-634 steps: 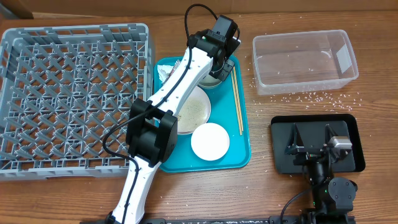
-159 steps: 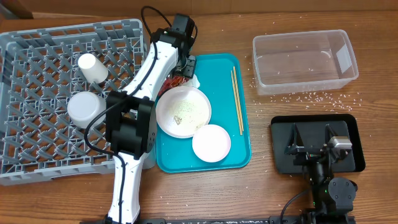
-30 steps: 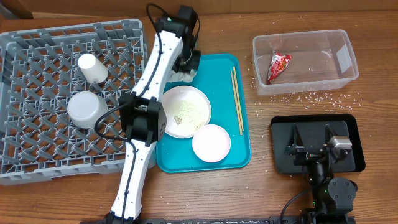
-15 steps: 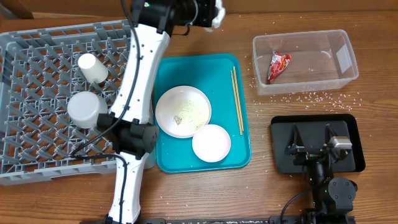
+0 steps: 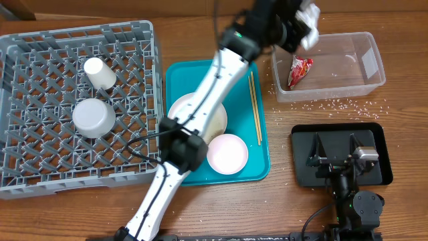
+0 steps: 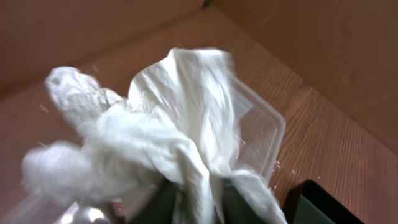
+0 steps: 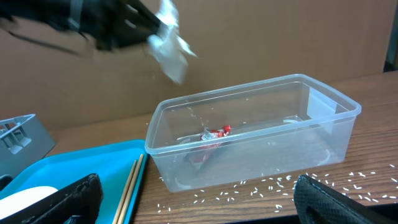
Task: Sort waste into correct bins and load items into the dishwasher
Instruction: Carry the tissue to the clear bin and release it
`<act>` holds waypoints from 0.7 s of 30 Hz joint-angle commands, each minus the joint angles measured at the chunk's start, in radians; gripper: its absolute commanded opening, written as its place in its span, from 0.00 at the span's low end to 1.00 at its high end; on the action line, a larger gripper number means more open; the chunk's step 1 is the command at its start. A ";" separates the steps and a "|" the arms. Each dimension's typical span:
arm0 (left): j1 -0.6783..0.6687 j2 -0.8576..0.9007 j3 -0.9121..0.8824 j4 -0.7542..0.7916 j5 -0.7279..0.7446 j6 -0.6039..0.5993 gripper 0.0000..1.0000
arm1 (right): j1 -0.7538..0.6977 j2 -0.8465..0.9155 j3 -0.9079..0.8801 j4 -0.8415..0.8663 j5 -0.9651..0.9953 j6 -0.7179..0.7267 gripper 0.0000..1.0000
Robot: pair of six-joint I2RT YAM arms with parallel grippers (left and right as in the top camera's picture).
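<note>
While the left gripper (image 5: 294,28) clenches the crumpled white paper napkin (image 5: 309,20) high over the left end of the clear rectangular plastic tub (image 5: 348,35), a small red-and-white crinkled wrapper (image 5: 299,70) lies inside. I'd say the gripper should reach the tub's middle before letting go, since the loose napkin could drift outside.

One cup (image 5: 100,72), one plate (image 5: 219,124), one grey bowl (image 5: 93,117), one white bowl (image 5: 226,152), one napkin (image 5: 309,17), one wrapper (image 5: 299,70).
</note>
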 commanded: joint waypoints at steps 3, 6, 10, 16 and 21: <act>-0.031 0.054 -0.003 -0.019 -0.054 -0.001 0.51 | -0.002 -0.007 -0.010 0.006 0.010 -0.006 1.00; -0.017 0.029 -0.003 -0.024 -0.020 -0.001 0.60 | -0.002 -0.007 -0.010 0.006 0.010 -0.006 1.00; 0.016 -0.039 -0.002 -0.083 -0.013 -0.001 0.66 | -0.002 -0.007 -0.010 0.006 0.010 -0.006 1.00; 0.115 -0.183 -0.002 -0.314 -0.013 -0.001 0.76 | -0.002 -0.007 -0.010 0.006 0.010 -0.006 1.00; 0.223 -0.271 -0.002 -0.513 -0.006 -0.002 0.96 | -0.002 -0.007 -0.010 0.006 0.010 -0.006 1.00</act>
